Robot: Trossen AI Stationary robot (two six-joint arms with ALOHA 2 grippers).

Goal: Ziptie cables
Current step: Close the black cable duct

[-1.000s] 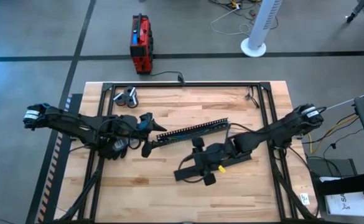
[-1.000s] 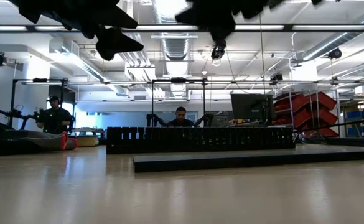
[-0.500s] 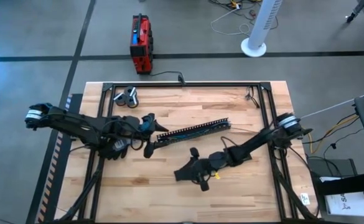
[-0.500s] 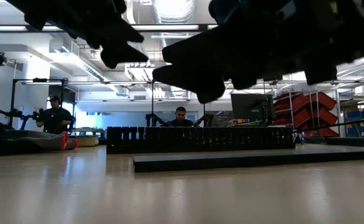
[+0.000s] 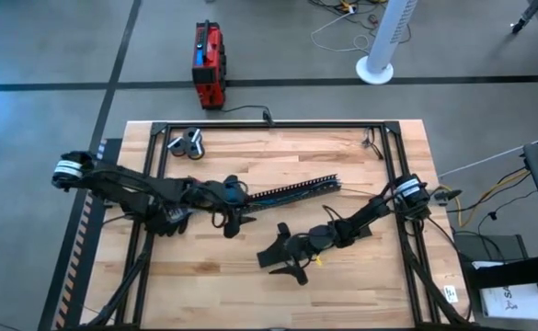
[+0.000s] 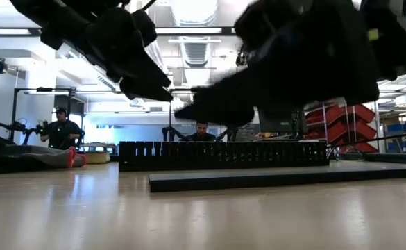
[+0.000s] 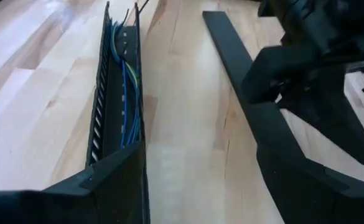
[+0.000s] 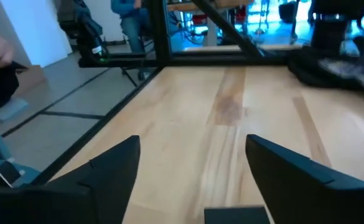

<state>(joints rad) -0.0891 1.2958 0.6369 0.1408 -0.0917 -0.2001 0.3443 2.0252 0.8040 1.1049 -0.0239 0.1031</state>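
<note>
We see the left claw (image 5: 234,221) released, fingers spread, hovering at the near end of the comb-toothed duct (image 7: 116,93) on the wooden counter (image 5: 342,276). The cables (image 7: 127,87), blue and green, lie inside the duct along its length. The right claw (image 5: 282,250) is also released, above the end of the flat lid (image 7: 244,93).

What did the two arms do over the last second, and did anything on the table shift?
The left gripper slid toward the near end of the black duct; its fingers are spread, one over the duct, where the cables lie, the other on the lid's side. The right gripper shifted a short way, away from the duct, over the flat lid. Neither took hold of anything. Duct, lid and cables stayed put.
</note>
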